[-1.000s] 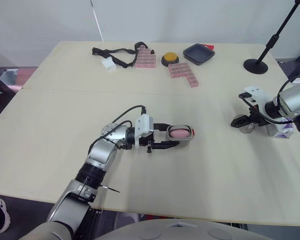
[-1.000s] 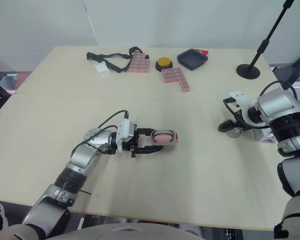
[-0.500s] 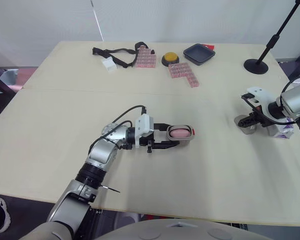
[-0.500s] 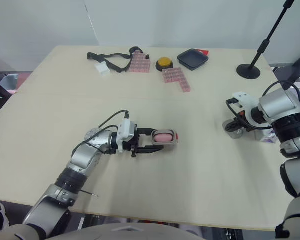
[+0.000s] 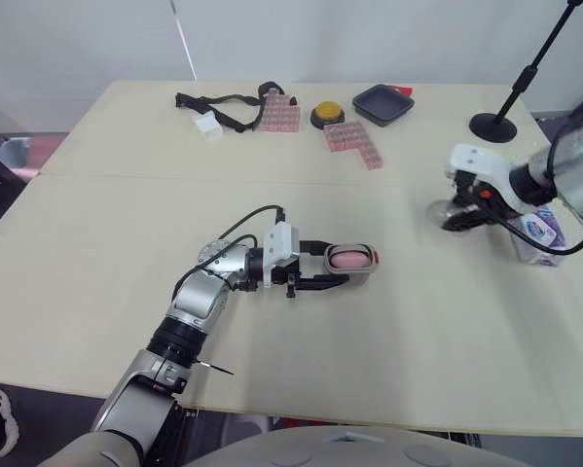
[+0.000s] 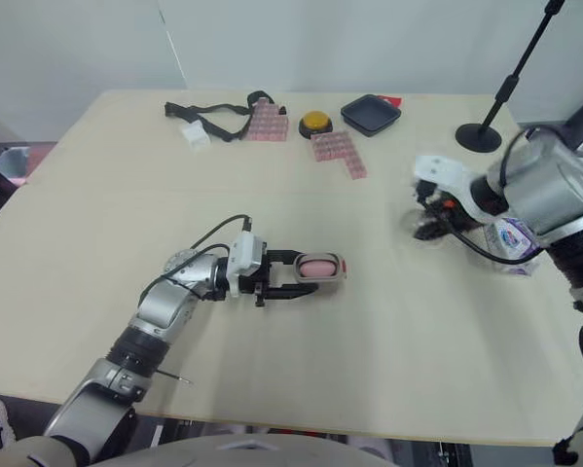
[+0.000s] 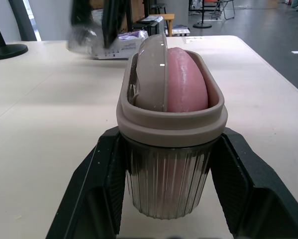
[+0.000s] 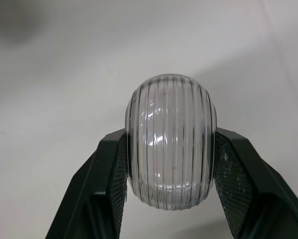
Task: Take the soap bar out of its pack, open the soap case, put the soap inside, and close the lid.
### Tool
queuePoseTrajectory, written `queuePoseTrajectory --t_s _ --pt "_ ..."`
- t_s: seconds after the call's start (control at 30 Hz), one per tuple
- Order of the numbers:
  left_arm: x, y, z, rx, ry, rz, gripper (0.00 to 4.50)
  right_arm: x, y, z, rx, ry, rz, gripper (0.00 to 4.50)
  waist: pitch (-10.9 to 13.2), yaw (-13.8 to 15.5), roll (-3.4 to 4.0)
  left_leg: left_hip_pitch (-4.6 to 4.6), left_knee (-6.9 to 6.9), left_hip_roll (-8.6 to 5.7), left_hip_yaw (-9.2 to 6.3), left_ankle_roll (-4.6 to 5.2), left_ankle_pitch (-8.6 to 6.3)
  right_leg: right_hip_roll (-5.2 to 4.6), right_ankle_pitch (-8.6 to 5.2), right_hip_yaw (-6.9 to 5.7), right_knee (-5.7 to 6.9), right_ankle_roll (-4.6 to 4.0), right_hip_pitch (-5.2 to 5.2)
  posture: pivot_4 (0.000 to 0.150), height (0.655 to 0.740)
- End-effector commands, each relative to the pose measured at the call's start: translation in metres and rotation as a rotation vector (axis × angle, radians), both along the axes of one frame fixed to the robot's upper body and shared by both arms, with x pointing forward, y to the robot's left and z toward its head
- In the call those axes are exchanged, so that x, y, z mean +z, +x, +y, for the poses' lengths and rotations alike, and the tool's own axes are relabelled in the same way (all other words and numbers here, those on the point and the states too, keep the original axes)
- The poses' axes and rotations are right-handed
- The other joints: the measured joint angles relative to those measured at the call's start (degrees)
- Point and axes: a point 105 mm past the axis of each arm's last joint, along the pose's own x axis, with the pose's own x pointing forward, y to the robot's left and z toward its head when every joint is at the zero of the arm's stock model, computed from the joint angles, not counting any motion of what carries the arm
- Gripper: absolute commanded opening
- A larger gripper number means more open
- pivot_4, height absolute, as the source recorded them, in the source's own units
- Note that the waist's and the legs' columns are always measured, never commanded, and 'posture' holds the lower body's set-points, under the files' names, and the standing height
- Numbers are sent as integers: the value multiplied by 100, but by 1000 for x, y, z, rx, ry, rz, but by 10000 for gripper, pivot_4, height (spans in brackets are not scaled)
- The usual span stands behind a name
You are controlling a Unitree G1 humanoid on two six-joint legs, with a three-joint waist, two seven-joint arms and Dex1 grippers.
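The left gripper (image 5: 342, 263) clamps the soap case (image 7: 171, 117) steady, soap (image 7: 186, 79) inside. The right gripper (image 8: 169, 149), at right, pinches the lid (image 8: 170, 119), presumably for closing.

Bench (image 5: 418, 321): pale wood, two tops joined at a seam (image 5: 126, 176) running across.
Far edge, left: black strap (image 5: 218, 99), with a small white block (image 5: 209, 125) just beside it.
Far edge, middle: pink tray (image 5: 281, 113) touching the strap's end; yellow button (image 5: 326, 116) beside it; second pink tray (image 5: 354, 143) just nearer, lying at an angle.
Far edge, right: dark dish (image 5: 384, 103), a red item (image 5: 404, 91) at its far corner.
Far right corner: round black stand base (image 5: 492, 126).
Right side: pack (image 5: 539, 233), purple and white.
Middle: case (image 5: 349, 259) with pink soap (image 5: 346, 260) inside, gripped between the left end effector's (image 5: 342, 263) fingers; contact with the bench cannot be told.
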Motion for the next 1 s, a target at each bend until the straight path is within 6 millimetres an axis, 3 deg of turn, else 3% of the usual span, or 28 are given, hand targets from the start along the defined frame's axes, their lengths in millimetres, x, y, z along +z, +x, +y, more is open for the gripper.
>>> queuePoseTrajectory --t_s 0.03,0.17,0.43,1.0 --pt "10 2 -3 -12 -13 -40 19252 32 -21 34 173 75 -13 19570 0 0 0 1 0 0 0 0 0 0 0 0 1 0 0 1500 7400" --pt "9 3 -6 -12 -14 -38 19252 43 -40 71 337 98 -28 19570 0 -2 0 2 3 1 -1 1 1 0 0 0 7 0 -1 1500 7400" --pt "9 7 -7 -13 -10 -30 19252 36 -58 105 484 65 -12 19570 0 -4 0 1 5 0 0 0 2 -1 0 2 13 0 -6 1500 7400" --pt "6 11 -8 0 0 -33 19252 10 -57 120 516 -4 29 19570 -1 -4 -1 1 5 -2 2 -2 2 -2 0 5 23 -1 -9 1500 7400"
